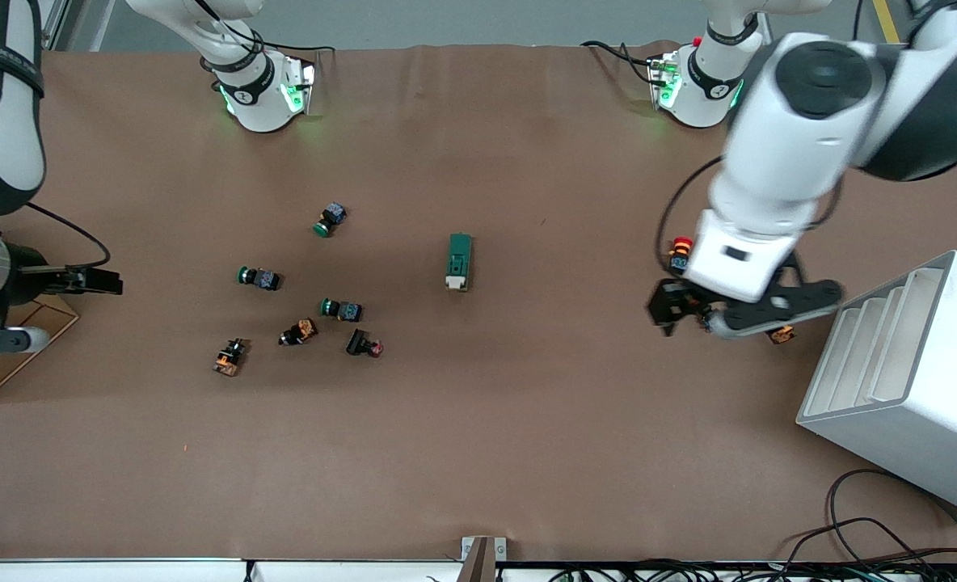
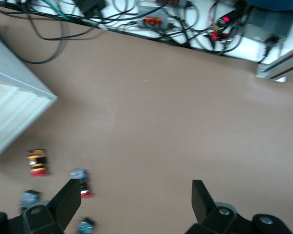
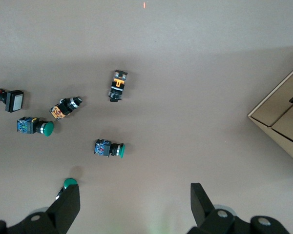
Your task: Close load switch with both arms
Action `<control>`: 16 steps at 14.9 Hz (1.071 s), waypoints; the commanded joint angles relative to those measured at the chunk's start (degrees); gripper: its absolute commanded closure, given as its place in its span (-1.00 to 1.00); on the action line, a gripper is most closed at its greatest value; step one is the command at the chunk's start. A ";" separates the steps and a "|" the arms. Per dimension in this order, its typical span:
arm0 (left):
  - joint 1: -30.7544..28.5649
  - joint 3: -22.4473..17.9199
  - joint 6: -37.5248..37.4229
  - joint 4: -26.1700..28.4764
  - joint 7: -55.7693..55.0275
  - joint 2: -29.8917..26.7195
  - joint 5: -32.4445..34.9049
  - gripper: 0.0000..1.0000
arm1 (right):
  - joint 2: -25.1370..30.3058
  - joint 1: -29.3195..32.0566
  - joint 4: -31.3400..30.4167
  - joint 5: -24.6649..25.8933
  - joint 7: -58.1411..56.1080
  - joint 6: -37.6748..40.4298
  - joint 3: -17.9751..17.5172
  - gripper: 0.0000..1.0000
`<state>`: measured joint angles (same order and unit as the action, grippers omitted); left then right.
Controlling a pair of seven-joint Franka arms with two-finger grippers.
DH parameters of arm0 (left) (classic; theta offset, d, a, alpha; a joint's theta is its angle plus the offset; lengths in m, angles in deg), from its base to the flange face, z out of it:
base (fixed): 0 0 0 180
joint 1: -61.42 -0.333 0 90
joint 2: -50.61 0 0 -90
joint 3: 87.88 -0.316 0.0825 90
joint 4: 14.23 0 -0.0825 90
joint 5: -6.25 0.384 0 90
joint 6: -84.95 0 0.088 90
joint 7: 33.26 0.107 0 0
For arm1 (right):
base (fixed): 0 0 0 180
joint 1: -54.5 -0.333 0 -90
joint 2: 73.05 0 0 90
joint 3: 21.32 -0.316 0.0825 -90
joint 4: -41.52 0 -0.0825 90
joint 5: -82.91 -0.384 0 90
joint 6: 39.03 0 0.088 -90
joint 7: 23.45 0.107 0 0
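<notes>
Nothing of the closing is done yet, as far as you can judge: the load switch (image 1: 459, 261) lies untouched on the bare middle of the tabletop (image 1: 527, 420), its cream-white sliding piece at the end nearer the front camera, and neither pincer is on it. Your left pincer (image 1: 693, 317) hangs over the tabletop well apart from the switch, toward the left arm's end, fingers (image 2: 68, 201) spread wide and released, holding nothing. Just beside it sit a red-capped button (image 1: 680, 249) and an orange-marked part (image 1: 781, 335), with the white slotted rack (image 1: 903, 364) close by; mind these when you swing the arm toward the switch. Your right pincer (image 1: 103, 282) waits at the right arm's end, well apart from the switch, beside a cardboard box (image 1: 10, 356); its fingers (image 3: 66, 204) are likewise spread and empty. Between that pincer and the switch lies a scatter of push buttons (image 1: 301, 291), green-capped and orange-marked, so you will likely need to pass over them. Both approaches, the grasp and the slide all remain.
</notes>
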<state>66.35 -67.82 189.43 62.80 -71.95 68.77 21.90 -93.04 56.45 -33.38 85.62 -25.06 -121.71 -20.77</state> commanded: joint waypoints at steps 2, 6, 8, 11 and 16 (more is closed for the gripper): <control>-6.93 0.51 -3.75 1.54 13.07 -3.83 -3.60 -1.00 | 0.22 0.95 3.43 0.72 0.03 0.95 -1.34 -1.00; -12.40 0.51 -6.72 1.63 24.70 -5.77 -6.96 -1.00 | 0.30 1.48 3.53 0.46 -0.15 0.95 -1.43 -1.00; -12.76 -0.27 -8.14 1.80 26.81 -7.78 -7.39 -1.00 | 0.39 1.04 3.62 0.63 -0.06 1.12 -1.34 -1.00; -9.79 -6.06 -10.86 2.85 33.14 -10.42 -9.05 -1.00 | 0.65 1.04 3.70 0.19 0.03 4.09 -1.60 -1.00; -2.65 -19.52 -12.45 10.67 42.72 -18.23 -15.56 -1.00 | 4.43 0.42 4.14 -0.51 4.60 8.60 -1.69 -1.00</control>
<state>62.17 -84.29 176.95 67.77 -32.91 55.81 8.20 -91.55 56.56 -28.42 85.55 -22.21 -113.67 -21.79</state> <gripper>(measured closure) 0.000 0.000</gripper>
